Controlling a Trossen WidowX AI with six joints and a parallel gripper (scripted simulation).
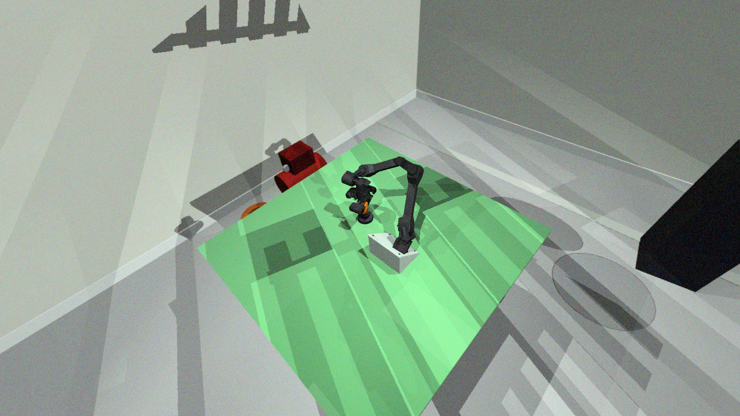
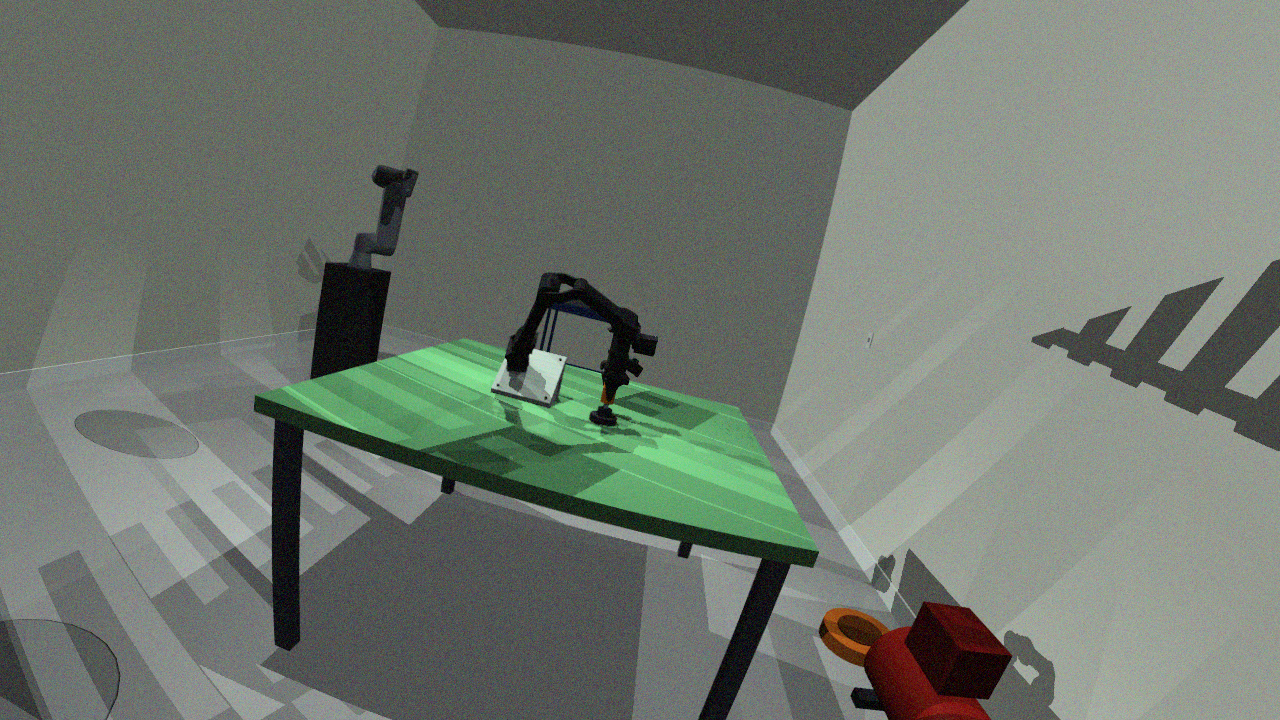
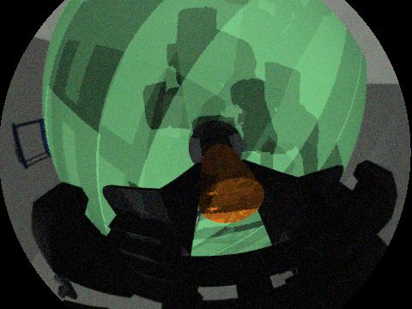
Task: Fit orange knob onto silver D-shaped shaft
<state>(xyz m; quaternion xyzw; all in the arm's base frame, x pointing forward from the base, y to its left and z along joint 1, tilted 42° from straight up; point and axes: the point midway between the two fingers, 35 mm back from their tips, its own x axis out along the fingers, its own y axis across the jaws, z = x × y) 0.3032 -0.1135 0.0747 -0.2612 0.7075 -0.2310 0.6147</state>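
The orange knob (image 1: 365, 208) (image 2: 608, 394) (image 3: 231, 198) stands roughly upright between the fingers of my gripper (image 1: 363, 206) (image 2: 609, 386) (image 3: 221, 165). The gripper points down and is shut on the knob. The dark round pedestal (image 1: 365, 219) (image 2: 603, 417) (image 3: 215, 130) is directly below the knob, on the green table (image 1: 310, 331) (image 2: 402, 420) (image 3: 172, 142). In the wrist view the knob's far end overlaps the pedestal. The silver shaft, the knob's hole and both flat sides are hidden. I cannot tell whether the knob's underside touches the pedestal.
The arm's white wedge base (image 1: 385, 252) (image 2: 529, 380) stands on the table near the pedestal. A red object (image 1: 298, 158) (image 2: 957, 649) and an orange ring (image 1: 248, 210) (image 2: 832, 640) are beyond the table's edge. Shadows cross the table.
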